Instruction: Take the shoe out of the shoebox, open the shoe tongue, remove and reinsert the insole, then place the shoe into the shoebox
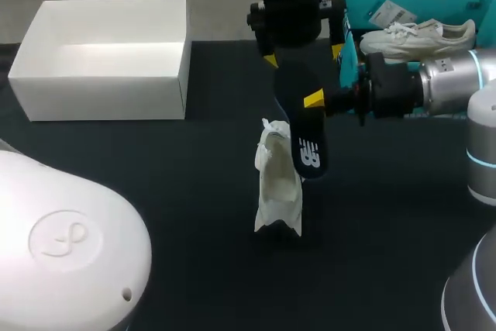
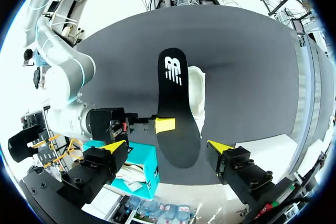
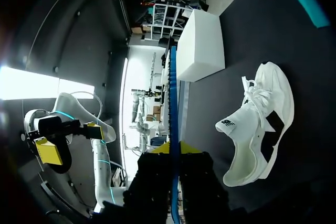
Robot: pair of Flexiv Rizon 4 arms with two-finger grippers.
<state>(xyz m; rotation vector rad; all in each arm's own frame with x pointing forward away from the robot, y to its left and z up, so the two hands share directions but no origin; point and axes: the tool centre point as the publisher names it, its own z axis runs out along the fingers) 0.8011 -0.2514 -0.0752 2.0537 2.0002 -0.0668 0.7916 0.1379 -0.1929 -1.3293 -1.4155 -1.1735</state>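
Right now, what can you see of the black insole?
The insole is thin, flat and black, with a white logo at one end and a blue edge. The right end effector grips it at mid-length, holding it in the air above the white shoe. Whether it touches the shoe is unclear.

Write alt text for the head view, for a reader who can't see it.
The right gripper holds a dark insole by its side edge, over a white shoe that rests on the black table. The left gripper hangs open above the insole, and an open white shoebox stands at the table's far left.
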